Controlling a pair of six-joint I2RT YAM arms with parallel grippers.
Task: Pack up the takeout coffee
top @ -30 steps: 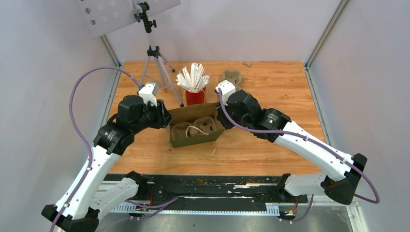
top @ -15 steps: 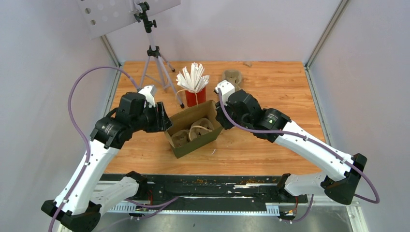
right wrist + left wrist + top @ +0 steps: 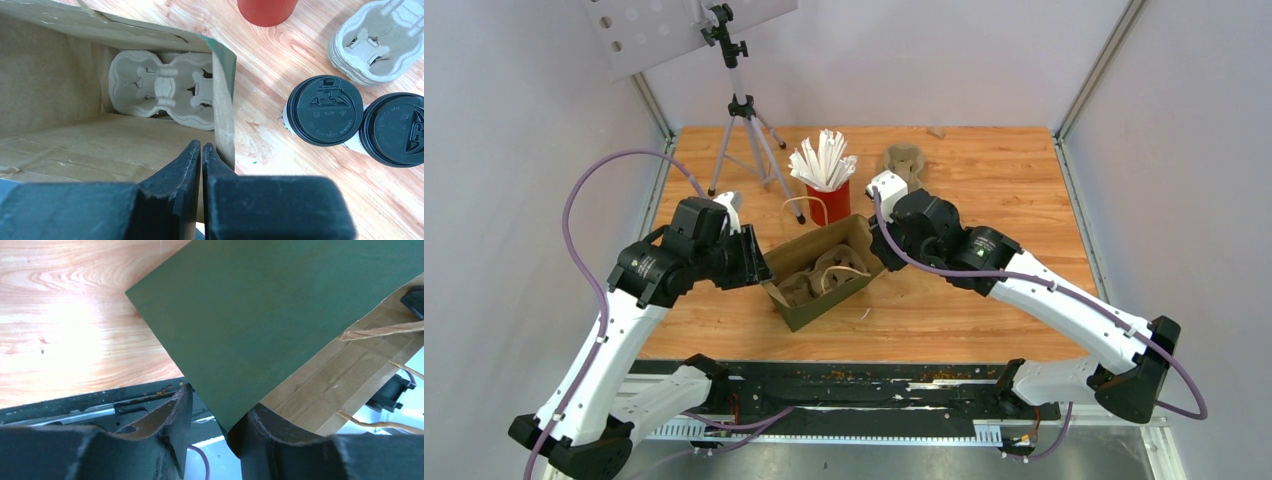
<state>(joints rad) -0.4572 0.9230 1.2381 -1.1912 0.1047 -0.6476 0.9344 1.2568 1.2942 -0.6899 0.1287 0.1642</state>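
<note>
Two white takeout coffee cups with black lids (image 3: 324, 110) (image 3: 395, 127) stand side by side on the wood table, right of the bag; the right arm hides them in the top view. The green paper bag (image 3: 819, 300) stands open with a beige pulp cup tray (image 3: 162, 90) at its bottom. My right gripper (image 3: 201, 145) is shut, its tips inside the bag's mouth beside the right wall (image 3: 225, 100), nothing visible between them. My left gripper (image 3: 220, 400) is open, with the bag's green upper corner (image 3: 235, 405) between its fingers, touching only the right one.
A red cup of white straws (image 3: 827, 195) stands just behind the bag. A stack of spare pulp trays (image 3: 380, 40) lies behind the cups. A tripod (image 3: 744, 130) stands at the back left. A black rail (image 3: 874, 385) runs along the table's near edge.
The bag has swung round, its left end coming toward the front edge. My left gripper moved toward the front with that end. The right arm has barely shifted.
</note>
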